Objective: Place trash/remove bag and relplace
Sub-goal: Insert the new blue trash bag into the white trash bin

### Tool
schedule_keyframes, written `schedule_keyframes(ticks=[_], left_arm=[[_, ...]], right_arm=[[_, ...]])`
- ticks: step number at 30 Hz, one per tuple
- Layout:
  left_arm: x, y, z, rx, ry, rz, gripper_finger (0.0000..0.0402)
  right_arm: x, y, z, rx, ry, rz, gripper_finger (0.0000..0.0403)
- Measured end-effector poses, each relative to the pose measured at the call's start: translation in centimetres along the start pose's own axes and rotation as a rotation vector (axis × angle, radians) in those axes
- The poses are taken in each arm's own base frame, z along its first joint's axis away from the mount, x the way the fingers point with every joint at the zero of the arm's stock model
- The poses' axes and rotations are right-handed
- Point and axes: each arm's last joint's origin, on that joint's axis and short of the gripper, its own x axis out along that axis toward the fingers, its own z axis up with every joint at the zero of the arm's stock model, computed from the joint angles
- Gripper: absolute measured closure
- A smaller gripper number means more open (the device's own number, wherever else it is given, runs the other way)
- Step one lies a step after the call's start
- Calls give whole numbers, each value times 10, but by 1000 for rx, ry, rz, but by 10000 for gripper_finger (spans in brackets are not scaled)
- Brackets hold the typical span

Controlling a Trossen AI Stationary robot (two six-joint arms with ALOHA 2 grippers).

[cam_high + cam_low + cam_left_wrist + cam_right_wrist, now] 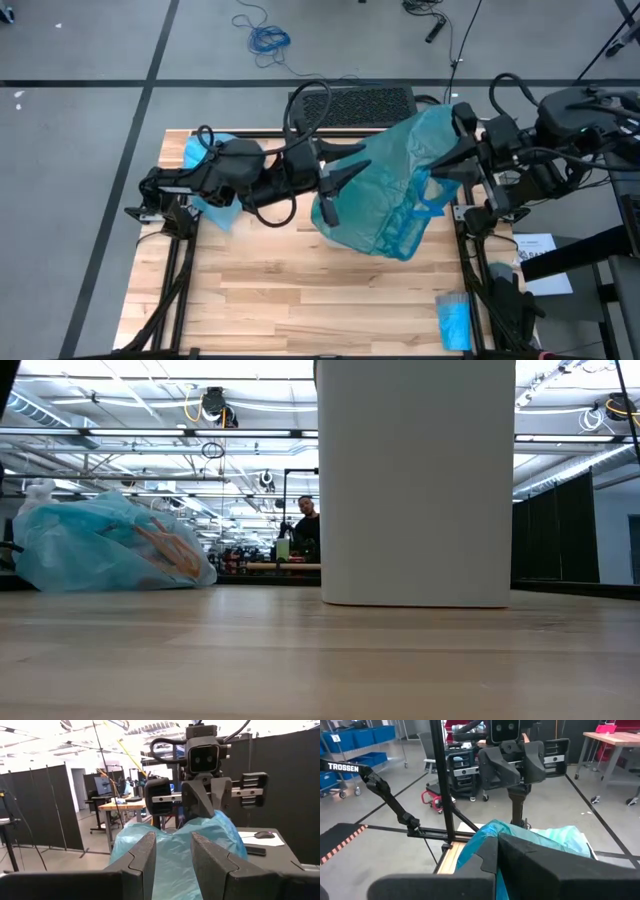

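A teal-green plastic bag [385,195] is draped over the white bin [415,480] at mid-table and hides the bin from above. My left gripper [328,195] is at the bag's left side, and my right gripper [450,165] is at its upper right side. Only the right one is shut on the plastic. The light sky-blue bag [100,550], stuffed with brown trash, lies on its side on the table's far left corner [205,165], under my left arm. My left gripper has the teal-green bag's left side [172,857] between its two fingers, which stand a little apart and do not yet hold it. The fingers come nearly level from the table's left. One layer or several, I cannot tell. My right gripper pinches a bunched fold of the teal-green bag's right upper part [482,835] between its shut fingers. They come nearly level from the table's right. The plastic rises in a peak to the fingers; the rest hangs over the bin.
A small bright-blue roll [455,320] lies near the table's front right corner. A black mat [350,103] sits just beyond the far edge. The near half of the wooden table [300,290] is bare. A person stands far off in the room [305,525].
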Motion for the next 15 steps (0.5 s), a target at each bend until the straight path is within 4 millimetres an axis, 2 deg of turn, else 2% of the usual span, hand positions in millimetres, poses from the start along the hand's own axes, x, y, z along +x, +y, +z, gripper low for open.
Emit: schedule_keyframes(ticks=[6, 11, 15], left_arm=[[6, -5, -7, -39, 6, -20, 284], [9, -4, -10, -152, 21, -38, 283], [9, -5, -15, -58, 62, -82, 272]], right_arm=[[5, 0, -2, -14, 21, -27, 403], [10, -3, -4, -20, 48, -69, 403], [16, -7, -6, -17, 76, -91, 403]])
